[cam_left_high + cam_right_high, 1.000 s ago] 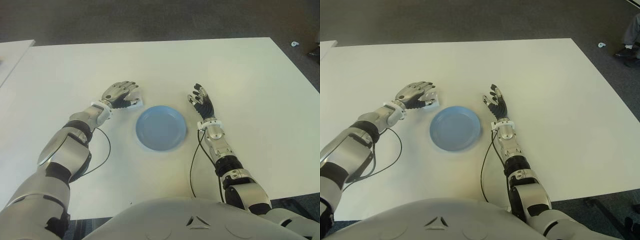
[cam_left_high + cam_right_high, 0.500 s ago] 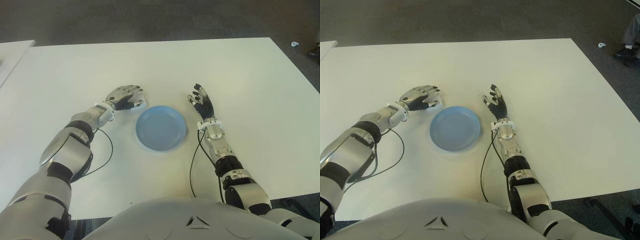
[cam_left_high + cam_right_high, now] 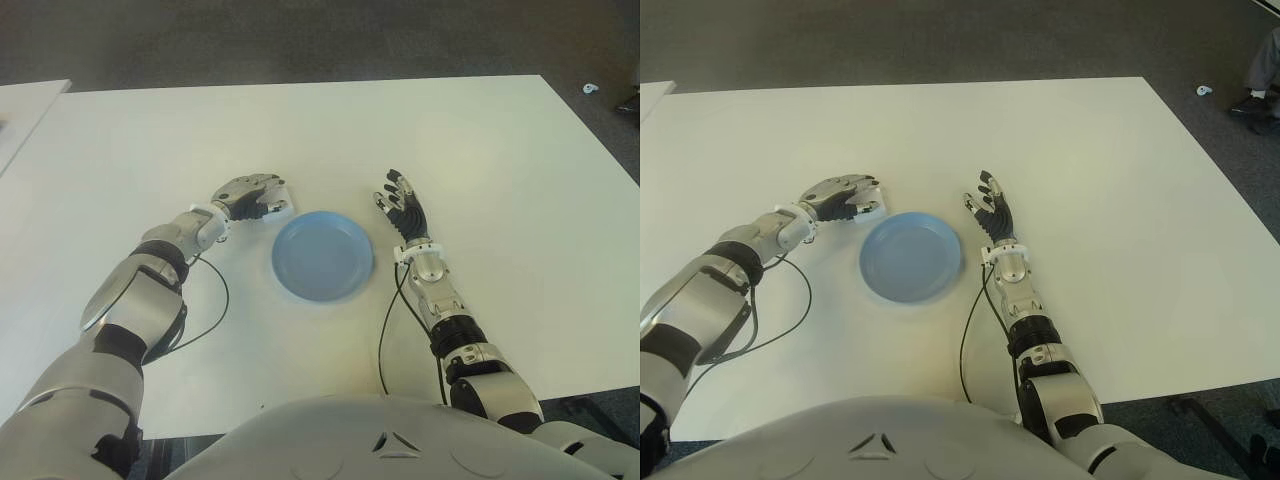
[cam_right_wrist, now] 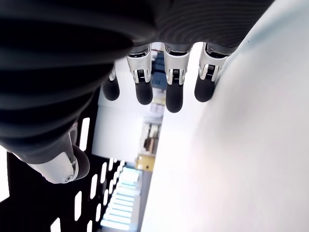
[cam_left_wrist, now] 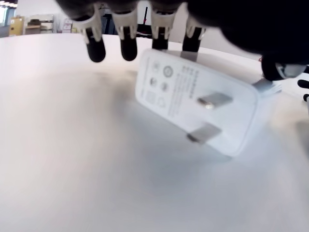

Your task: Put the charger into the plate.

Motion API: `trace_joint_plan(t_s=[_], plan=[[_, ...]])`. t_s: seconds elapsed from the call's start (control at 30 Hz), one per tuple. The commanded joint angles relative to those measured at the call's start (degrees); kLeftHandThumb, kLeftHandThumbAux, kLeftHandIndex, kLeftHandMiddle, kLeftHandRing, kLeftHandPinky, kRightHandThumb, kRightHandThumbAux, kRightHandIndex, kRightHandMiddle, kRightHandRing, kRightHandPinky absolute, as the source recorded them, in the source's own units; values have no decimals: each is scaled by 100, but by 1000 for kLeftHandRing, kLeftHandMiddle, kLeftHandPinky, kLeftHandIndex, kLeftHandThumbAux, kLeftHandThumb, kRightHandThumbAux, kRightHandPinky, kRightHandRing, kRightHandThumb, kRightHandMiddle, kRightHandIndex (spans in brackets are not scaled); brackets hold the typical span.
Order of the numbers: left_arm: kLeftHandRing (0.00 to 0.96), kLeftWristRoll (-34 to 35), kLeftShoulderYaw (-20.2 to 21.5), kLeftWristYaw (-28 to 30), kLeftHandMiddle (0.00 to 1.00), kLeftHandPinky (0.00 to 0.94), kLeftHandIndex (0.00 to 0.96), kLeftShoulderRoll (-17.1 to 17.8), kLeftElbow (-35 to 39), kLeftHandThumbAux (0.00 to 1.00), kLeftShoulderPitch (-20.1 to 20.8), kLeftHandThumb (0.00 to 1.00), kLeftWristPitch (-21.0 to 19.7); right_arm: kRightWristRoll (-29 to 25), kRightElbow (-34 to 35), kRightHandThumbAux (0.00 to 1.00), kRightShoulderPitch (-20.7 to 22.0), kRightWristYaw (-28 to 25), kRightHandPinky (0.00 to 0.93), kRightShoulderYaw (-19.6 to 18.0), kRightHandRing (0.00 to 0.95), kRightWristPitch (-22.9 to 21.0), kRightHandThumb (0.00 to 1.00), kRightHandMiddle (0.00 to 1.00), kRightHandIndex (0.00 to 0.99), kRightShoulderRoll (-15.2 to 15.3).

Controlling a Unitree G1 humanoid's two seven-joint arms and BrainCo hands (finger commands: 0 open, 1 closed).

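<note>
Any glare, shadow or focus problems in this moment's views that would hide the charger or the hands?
Left wrist view: white plastic charger with two metal prongs is readable, casting a soft shadow on the white table; left hand fingertips dark. Right wrist view: right hand clear against bright background, silver joints and dark fingertips readable. Eye views: even light, round blue plate clear.

We see a white table [image 3: 480, 150] filling most of both eye views. Its far edge meets a dark grey carpeted floor [image 3: 300, 40]. A second white surface [image 3: 25, 105] sits at the far left, separated from the table by a narrow gap. On the floor beyond the table's far right corner lies a small pale object [image 3: 590, 88], too small to identify. At the right edge of the right eye view we see a person's leg and dark shoe [image 3: 1258, 80] on the floor.
</note>
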State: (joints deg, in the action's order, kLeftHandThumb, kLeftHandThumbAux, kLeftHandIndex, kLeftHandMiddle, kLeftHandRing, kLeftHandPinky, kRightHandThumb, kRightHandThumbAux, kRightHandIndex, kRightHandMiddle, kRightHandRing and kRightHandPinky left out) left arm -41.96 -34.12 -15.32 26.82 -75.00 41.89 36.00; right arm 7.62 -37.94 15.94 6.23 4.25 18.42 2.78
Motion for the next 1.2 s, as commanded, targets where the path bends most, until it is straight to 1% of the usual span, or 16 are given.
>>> trace_joint_plan(t_s=[0.03, 0.23, 0.6, 0.9, 1.03, 1.2], plan=[[0, 63, 54, 263, 0, 0, 0, -64, -105, 126, -160, 449, -32, 54, -134, 581, -348, -143, 156, 118, 116, -431, 127, 105, 40, -93], [0, 254, 193, 441, 0, 0, 0, -95, -118, 146, -249, 453, -80, 41, -13, 587, -406, -136, 158, 120, 117, -508, 119, 104, 39, -98], [0, 437, 330, 574, 0, 0, 0, -151, -139, 164, -377, 468, -182, 28, 134, 600, -470, -163, 162, 120, 118, -617, 116, 103, 39, -82], [0, 550, 465, 671, 0, 0, 0, -137, -162, 233, -473, 343, -233, 35, 216, 611, -506, -208, 168, 131, 124, -697, 118, 107, 40, -47], [0, 643, 539, 773, 0, 0, 0, -137, -170, 244, -490, 320, -263, 58, 216, 608, -523, -220, 170, 148, 127, -662, 119, 111, 42, -20], [0, 724, 643, 764, 0, 0, 0, -141, -144, 261, -509, 334, -235, 53, 222, 602, -538, -242, 168, 159, 128, -642, 122, 114, 47, 11]])
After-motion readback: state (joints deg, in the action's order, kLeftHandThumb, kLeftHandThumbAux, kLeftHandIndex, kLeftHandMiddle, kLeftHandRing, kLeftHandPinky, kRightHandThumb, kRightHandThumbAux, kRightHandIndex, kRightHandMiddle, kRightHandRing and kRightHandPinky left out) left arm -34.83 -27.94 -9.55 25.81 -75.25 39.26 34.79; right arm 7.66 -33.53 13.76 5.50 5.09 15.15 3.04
